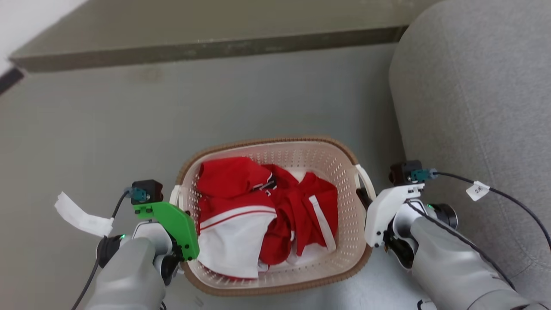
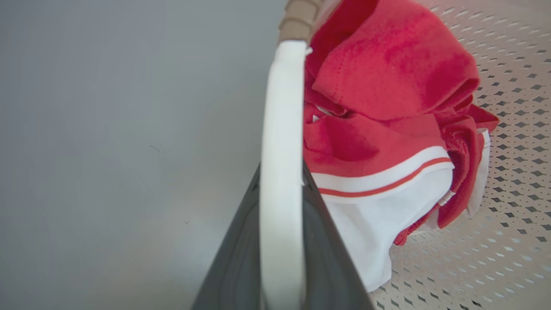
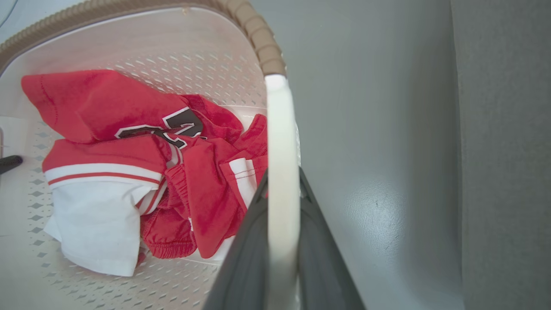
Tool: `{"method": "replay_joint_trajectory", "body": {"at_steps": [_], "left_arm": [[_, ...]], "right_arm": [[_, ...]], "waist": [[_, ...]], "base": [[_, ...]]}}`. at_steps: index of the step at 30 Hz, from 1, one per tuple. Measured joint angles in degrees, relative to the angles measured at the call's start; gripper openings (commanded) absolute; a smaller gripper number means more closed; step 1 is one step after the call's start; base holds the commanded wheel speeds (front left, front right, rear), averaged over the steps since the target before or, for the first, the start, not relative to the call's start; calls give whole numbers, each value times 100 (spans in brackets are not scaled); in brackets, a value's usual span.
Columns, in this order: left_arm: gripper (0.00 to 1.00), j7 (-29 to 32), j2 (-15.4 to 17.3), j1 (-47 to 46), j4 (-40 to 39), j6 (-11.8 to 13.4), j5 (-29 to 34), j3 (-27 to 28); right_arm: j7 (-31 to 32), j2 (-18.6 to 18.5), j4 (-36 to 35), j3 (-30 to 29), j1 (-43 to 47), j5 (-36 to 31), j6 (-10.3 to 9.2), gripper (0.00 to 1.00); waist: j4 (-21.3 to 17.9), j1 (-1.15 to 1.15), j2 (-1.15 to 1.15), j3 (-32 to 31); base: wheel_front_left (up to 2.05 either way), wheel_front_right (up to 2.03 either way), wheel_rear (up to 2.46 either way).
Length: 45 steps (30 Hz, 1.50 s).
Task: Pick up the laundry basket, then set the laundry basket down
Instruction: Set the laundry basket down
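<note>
The laundry basket (image 1: 319, 157), cream with perforated walls and a brown woven rim, sits low in the middle of the head view and holds red and white clothes (image 1: 258, 202). My left gripper (image 1: 177, 203), under a green cover, is at the basket's left white handle (image 2: 280, 107). In the left wrist view its dark fingers (image 2: 239, 258) are shut on that handle from both sides. My right gripper (image 1: 364, 196) is at the right handle (image 3: 282, 129), and its fingers (image 3: 245, 262) are shut on it too. I cannot tell whether the basket's bottom touches the floor.
A grey upholstered sofa (image 1: 473, 107) stands close on the right, just beyond my right arm. An olive low ledge (image 1: 206, 38) runs along the back. Grey floor (image 1: 215, 103) lies open ahead and to the left. A white paper tag (image 1: 82, 217) hangs by my left wrist.
</note>
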Motion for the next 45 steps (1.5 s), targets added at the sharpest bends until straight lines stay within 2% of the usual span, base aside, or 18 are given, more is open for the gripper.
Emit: {"method": "replay_joint_trajectory", "body": {"at_steps": [35, 45], "left_arm": [[0, -628, -30, -1293, -78, 48, 96, -90], [0, -892, -34, -1595, -65, 75, 149, -76]], "right_arm": [[-651, -193, 8, -119, -1404, -120, -193, 0], [-798, -238, -10, -107, -1639, -164, -193, 0]], "waist": [[161, 1, 0, 2855], [268, 1, 0, 3360]], "base": [[0, 0, 0], [0, 0, 0]]}}
